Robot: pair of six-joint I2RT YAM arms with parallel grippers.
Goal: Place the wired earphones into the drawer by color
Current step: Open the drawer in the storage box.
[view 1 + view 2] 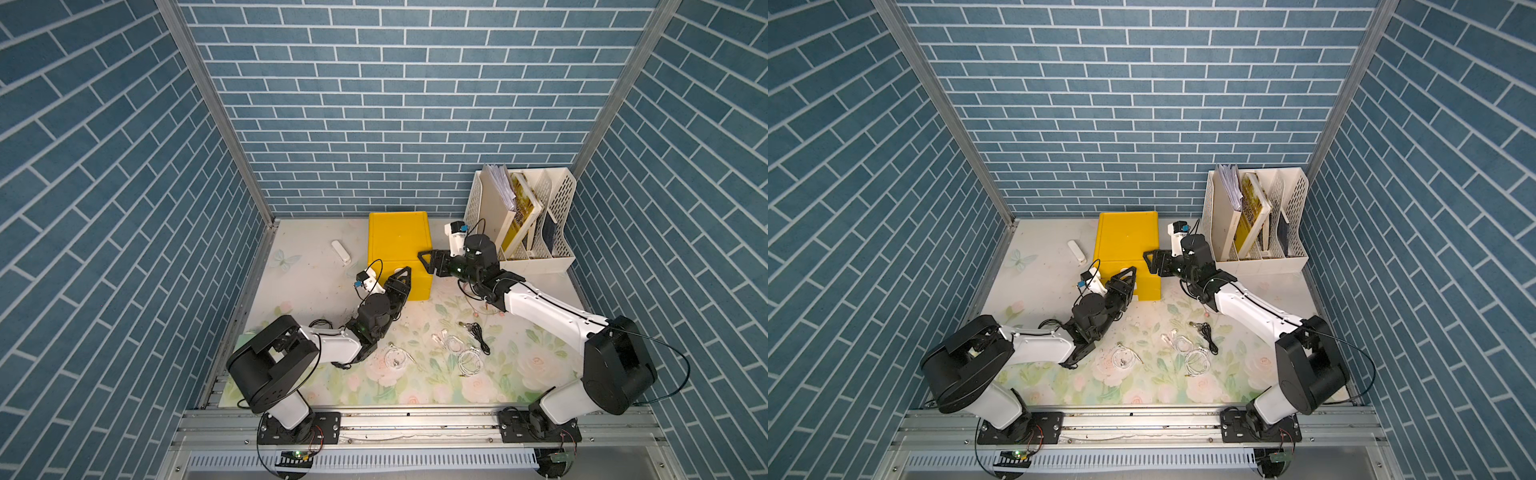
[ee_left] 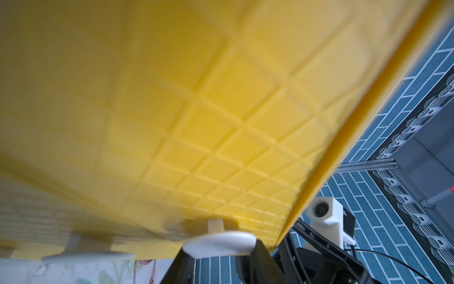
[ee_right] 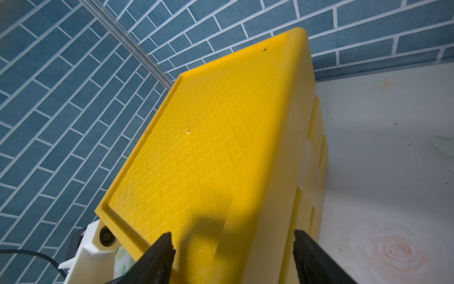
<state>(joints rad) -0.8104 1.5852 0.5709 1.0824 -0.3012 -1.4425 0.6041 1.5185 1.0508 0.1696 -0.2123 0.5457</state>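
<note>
The yellow drawer unit [image 1: 397, 241] [image 1: 1127, 237] stands at the back middle, its drawers closed. My left gripper [image 1: 405, 272] [image 2: 219, 246] is at its front, both black fingers pressed on a white oval drawer handle [image 2: 218, 242]. My right gripper [image 1: 426, 259] [image 3: 232, 238] is open, straddling the unit's top right edge [image 3: 258, 196]. On the floral mat lie white wired earphones [image 1: 395, 357] [image 1: 469, 359], a black coil [image 1: 478, 332] and a pink cable [image 1: 478, 305] partly under the right arm.
A white file rack [image 1: 561, 249] with books stands at the back right, close behind the right wrist. A small white stick-shaped device [image 1: 340, 251] lies left of the unit. A second white handle [image 2: 86, 255] shows lower on the unit's front.
</note>
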